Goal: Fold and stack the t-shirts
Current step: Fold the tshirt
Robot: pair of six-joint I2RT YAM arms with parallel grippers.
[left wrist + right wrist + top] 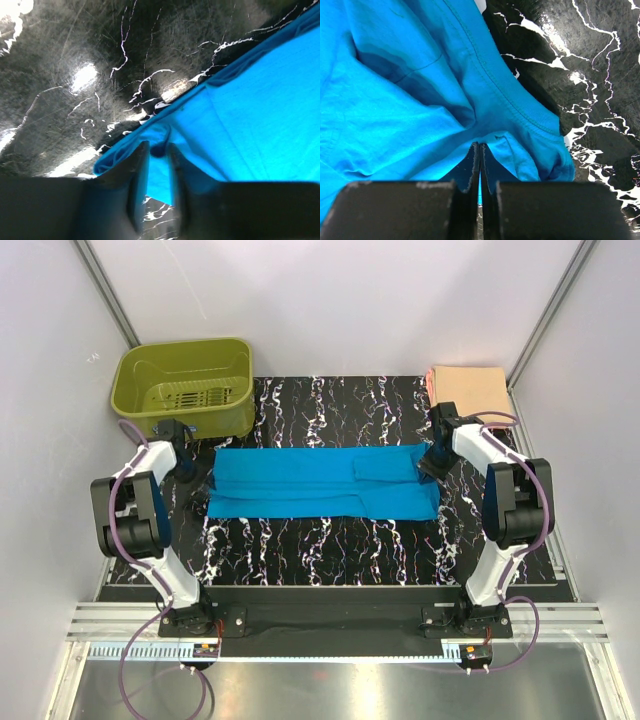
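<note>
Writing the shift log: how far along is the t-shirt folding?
Done: the peach t-shirt lies folded at the far right. In progress: the turquoise t-shirt, folded into a long strip, with the left hand and right hand at its ends, not holding it. Left: folding it shorter, stacking.

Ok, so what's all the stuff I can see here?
turquoise t-shirt: one, bright blue, laid out long across the middle of the table
peach t-shirt: one, pale orange, folded, far right corner
basket: one, olive green, far left corner
table: one, black with white marbling, under the turquoise t-shirt
left claw: one, black, slightly open at the turquoise t-shirt's left end
right claw: one, black, closed and empty at its right end
</note>
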